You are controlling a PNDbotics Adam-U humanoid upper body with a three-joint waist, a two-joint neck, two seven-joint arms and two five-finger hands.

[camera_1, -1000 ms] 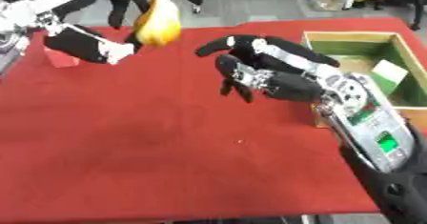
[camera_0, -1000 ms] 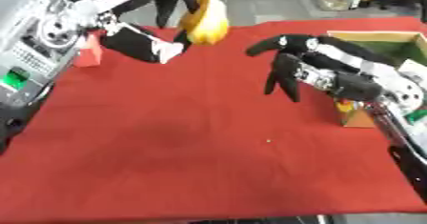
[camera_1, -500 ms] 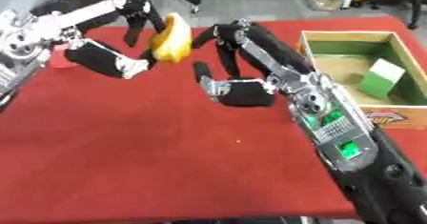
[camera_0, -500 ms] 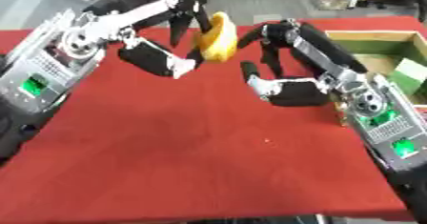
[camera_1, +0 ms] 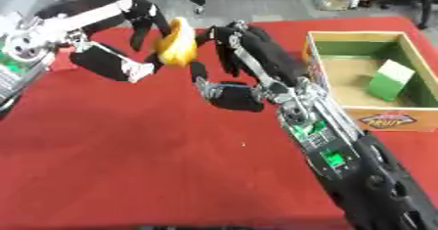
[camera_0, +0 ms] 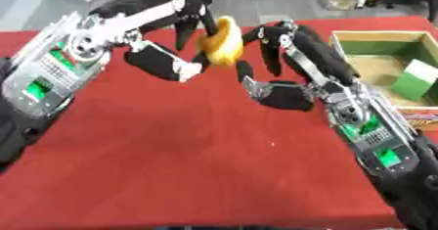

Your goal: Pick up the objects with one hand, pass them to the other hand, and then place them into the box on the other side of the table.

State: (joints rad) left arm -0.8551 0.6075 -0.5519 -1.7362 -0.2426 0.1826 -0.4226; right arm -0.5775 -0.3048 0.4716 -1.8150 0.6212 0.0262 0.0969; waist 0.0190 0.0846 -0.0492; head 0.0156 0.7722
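Observation:
A yellow banana-like object (camera_0: pixel 222 43) hangs above the red table, pinched in my left hand (camera_0: pixel 184 21), whose fingers curl round its top and left side. My right hand (camera_0: pixel 273 70) is right beside it on the right, fingers spread and slightly bent, fingertips close to the yellow object but not closed round it. The thumb (camera_0: pixel 278 94) of the right hand sits below the object. At the right edge stands a cardboard box (camera_1: pixel 389 119) with a green inside, holding a green block (camera_1: pixel 389 80).
The red cloth (camera_0: pixel 171 165) covers the table, its near half bare. A small red thing (camera_1: pixel 58 61) lies at the left edge behind my left arm. Floor and chair legs show beyond the far edge.
Both hands have come together over the table's middle. The left hand brought the yellow object rightward and nearer; the right hand swung left and down beside it, fingers spread.

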